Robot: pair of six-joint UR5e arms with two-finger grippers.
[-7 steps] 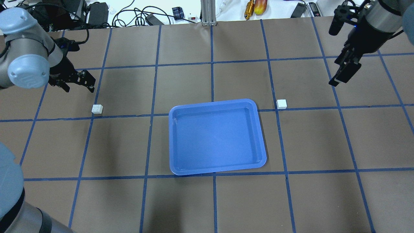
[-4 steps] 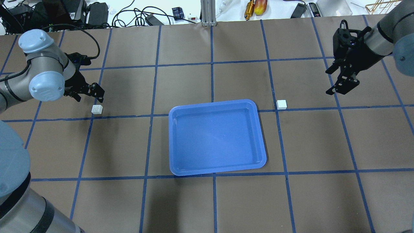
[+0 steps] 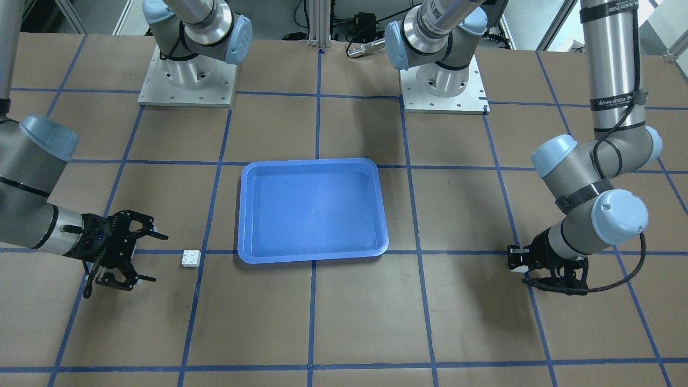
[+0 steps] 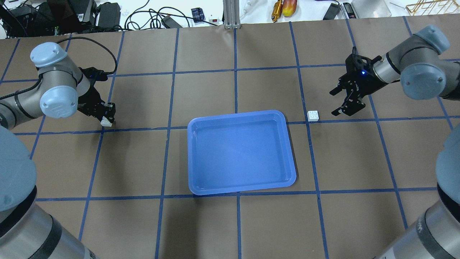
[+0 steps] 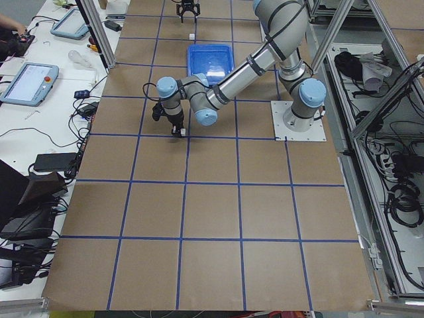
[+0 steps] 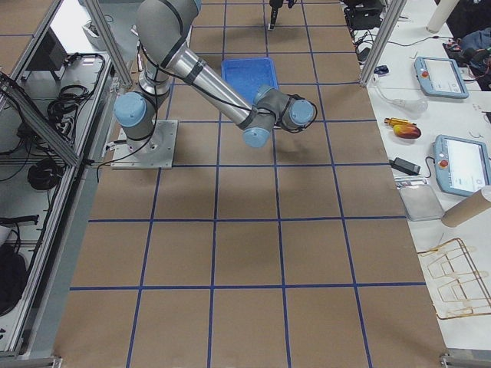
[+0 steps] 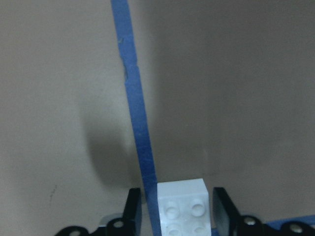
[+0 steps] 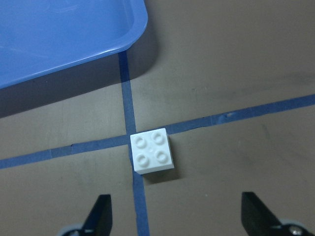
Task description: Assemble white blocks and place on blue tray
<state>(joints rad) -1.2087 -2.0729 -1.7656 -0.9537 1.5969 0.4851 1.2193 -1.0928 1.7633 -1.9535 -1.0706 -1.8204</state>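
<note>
Front-facing camera: the blue tray (image 3: pixel 244 215) lies flat mid-tabletop (image 3: pixel 376 322), and both white blocks are outside it. On the view's right, the left pincer (image 3: pixel 516 258) is right down at the tabletop with the left block (image 3: pixel 517 267) poking out under it. On the view's left, the right pincer (image 3: pixel 153 258) is spread wide and points at the right block (image 3: pixel 191 258), which lies just beside the tray's corner without touching it.

Overhead: same layout. The left block is half hidden under the left pincer, well off to the tray's left. The right block sits near the tray's far right corner, with the right pincer close by but apart from it.

Exterior left: the near arm is bent low with its pincer at the tabletop, and the tray is far behind it.

Exterior right: too small to tell much here.

Left wrist cam: the fingers (image 7: pixel 132 211) straddle the left block. One looks to be up against it, while the other shows a sliver of blue tape (image 7: pixel 133 98) in the gap, so it's not pinched.

Right wrist cam: the right block sits studs up on a tape crossing, ahead of the wide-spread fingertips, with the tray corner beyond.
</note>
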